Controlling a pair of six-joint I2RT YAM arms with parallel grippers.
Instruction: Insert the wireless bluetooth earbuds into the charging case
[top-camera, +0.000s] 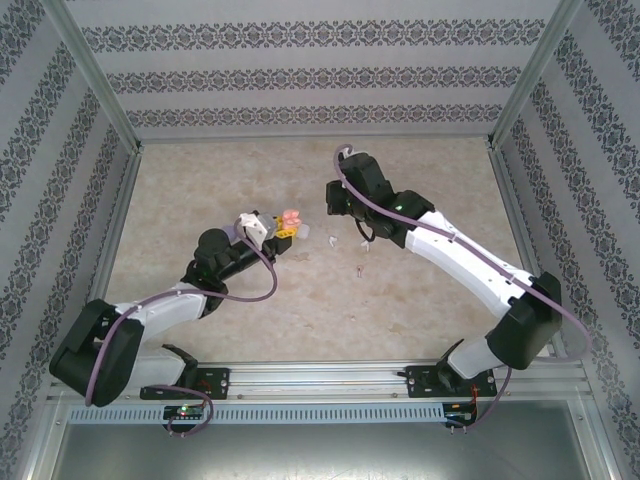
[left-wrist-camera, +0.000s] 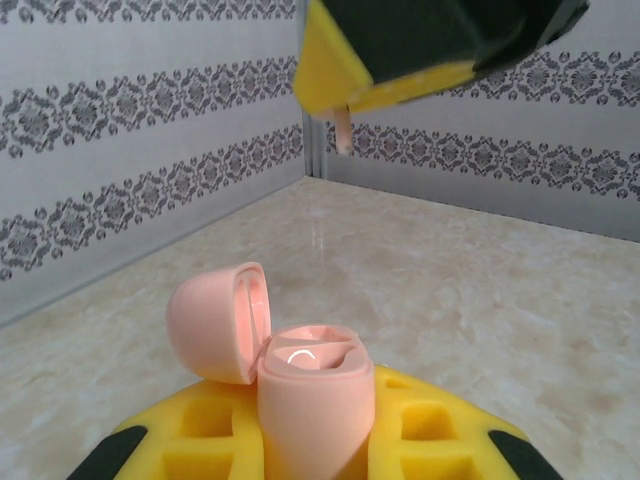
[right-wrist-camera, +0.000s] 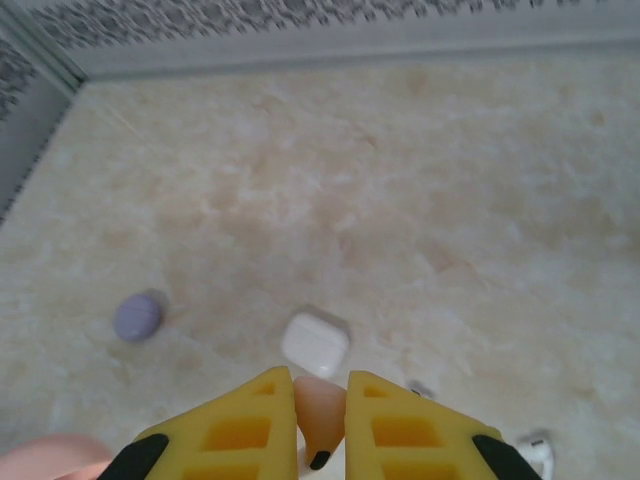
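Left gripper (left-wrist-camera: 315, 445) is clamped on the pink charging case (left-wrist-camera: 310, 400), lid open, no bud visibly seated. At its 2 o'clock the right gripper (right-wrist-camera: 320, 400) pinches a pinkish earbud (right-wrist-camera: 321, 420). Loose earbuds (top-camera: 360, 270) wait at 4 o'clock. The tabletop (top-camera: 200, 180) is open, with the walls (top-camera: 300, 80) well apart

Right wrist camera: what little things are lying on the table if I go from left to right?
purple case → white case → small white earbud, low at the picture's bottom edge
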